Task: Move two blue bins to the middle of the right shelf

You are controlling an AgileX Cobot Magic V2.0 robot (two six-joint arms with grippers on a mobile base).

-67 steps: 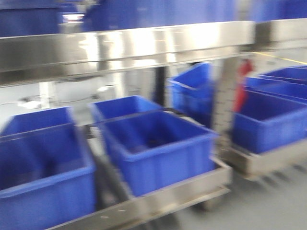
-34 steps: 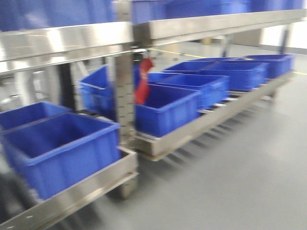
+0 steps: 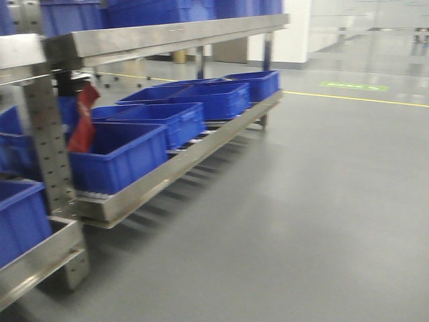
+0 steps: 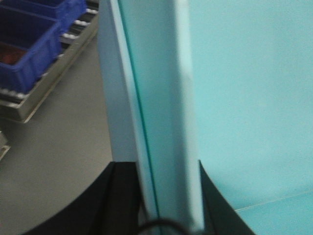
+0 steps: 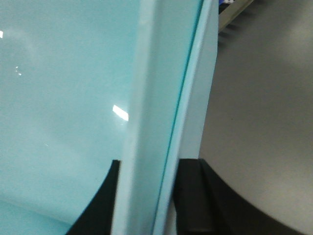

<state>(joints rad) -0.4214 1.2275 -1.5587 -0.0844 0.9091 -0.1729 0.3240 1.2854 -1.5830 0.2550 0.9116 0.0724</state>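
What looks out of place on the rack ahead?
A red rag-like item hangs by the perforated upright, over the blue bin beside it on the lower shelf. The other bins sit squarely in a row; nothing looks spilled. Left gripper and right gripper each clamp a pale teal wall.

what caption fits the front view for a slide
Blue bins line a low steel shelf beside open grey floor.

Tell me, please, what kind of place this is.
Probably a warehouse or a factory storeroom: long steel shelves hold rows of blue bins, and the bare grey floor has a yellow line painted on it.
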